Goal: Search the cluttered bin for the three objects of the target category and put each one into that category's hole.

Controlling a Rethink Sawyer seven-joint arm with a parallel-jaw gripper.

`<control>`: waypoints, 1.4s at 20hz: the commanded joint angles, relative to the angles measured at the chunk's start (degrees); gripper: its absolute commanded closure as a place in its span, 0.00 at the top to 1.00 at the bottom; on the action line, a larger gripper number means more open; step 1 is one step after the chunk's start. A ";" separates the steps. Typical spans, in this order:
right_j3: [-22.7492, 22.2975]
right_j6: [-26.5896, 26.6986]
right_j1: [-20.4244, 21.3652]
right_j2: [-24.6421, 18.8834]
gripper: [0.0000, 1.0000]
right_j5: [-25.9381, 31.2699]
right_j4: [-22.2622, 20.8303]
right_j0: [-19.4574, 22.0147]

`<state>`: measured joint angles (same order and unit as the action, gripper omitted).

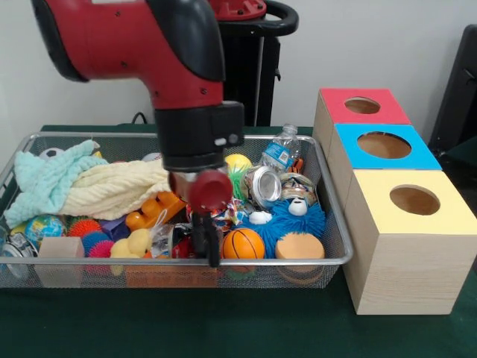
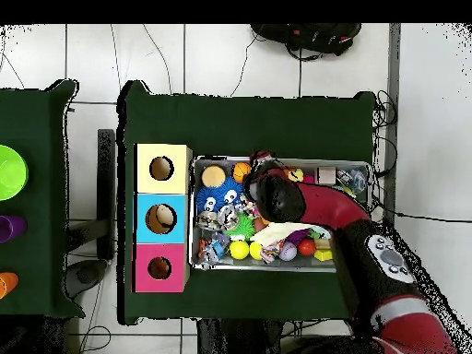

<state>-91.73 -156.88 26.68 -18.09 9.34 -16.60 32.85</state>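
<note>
Apparently the jaws (image 1: 213, 250) hung low over the bin's (image 1: 332, 262) front rim; whether they were parted, I cannot tell. Nearest candidate, the mini basketball (image 1: 244, 243), lay just beside them, toward the coloured boxes (image 1: 402, 224).

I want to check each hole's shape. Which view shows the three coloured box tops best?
The overhead view: the yellow-topped box, blue-topped box and red-topped box show full round holes. The front view shows them slanted, as ovals.
</note>
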 commanded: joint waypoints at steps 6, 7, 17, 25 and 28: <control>0.96 -0.07 -7.67 3.57 1.00 -6.26 -3.04 -1.15; 0.16 0.31 -7.24 2.81 1.00 -6.14 -3.14 -0.33; -6.10 2.46 0.17 -4.07 1.00 -0.70 -1.29 6.27; -7.43 5.07 4.19 -8.35 1.00 6.05 0.38 10.32; -7.16 4.87 4.23 -8.48 1.00 6.36 0.17 10.28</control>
<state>-95.06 -156.88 29.55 -21.17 8.14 -16.59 42.44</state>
